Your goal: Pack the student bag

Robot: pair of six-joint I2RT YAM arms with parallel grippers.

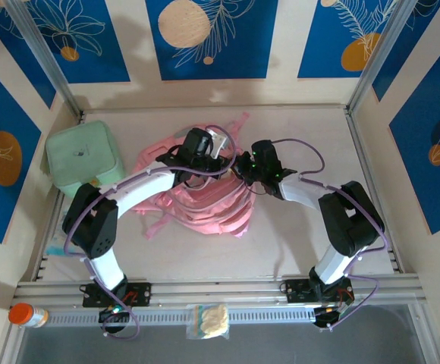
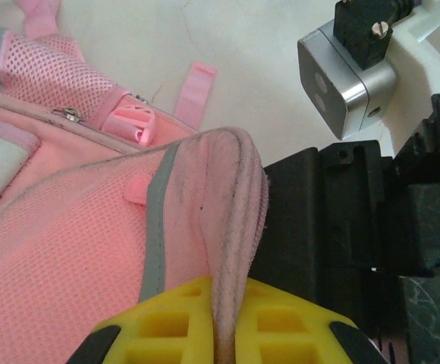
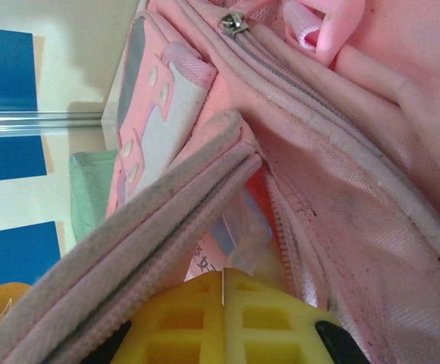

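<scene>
student bag (image 1: 205, 208): mid-table, under both arms | left gripper (image 2: 218, 303): pinching its pink rim | right gripper (image 3: 224, 299): pressed together at the zip opening | progress: mint-green case (image 1: 83, 159) still outside, packing seems unfinished

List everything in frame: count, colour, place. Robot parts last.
soft pink fabric backpack: one, pink with grey trim, table centre
mint-green square lidded case: one, mint green, left of the backpack
small orange-capped bottle: one, orange cap, near rail, far left
clear packet with pale yellow contents: one, near rail, between the arm bases
pale table: one, off-white
blue floral wall panels: several, blue, on surrounding walls
arms: two, black-and-white, purple cables
left pincer: yellow pads, shut on a backpack edge fold
right pincer: yellow pads, shut, by the backpack's zip edge; contents unclear
</scene>
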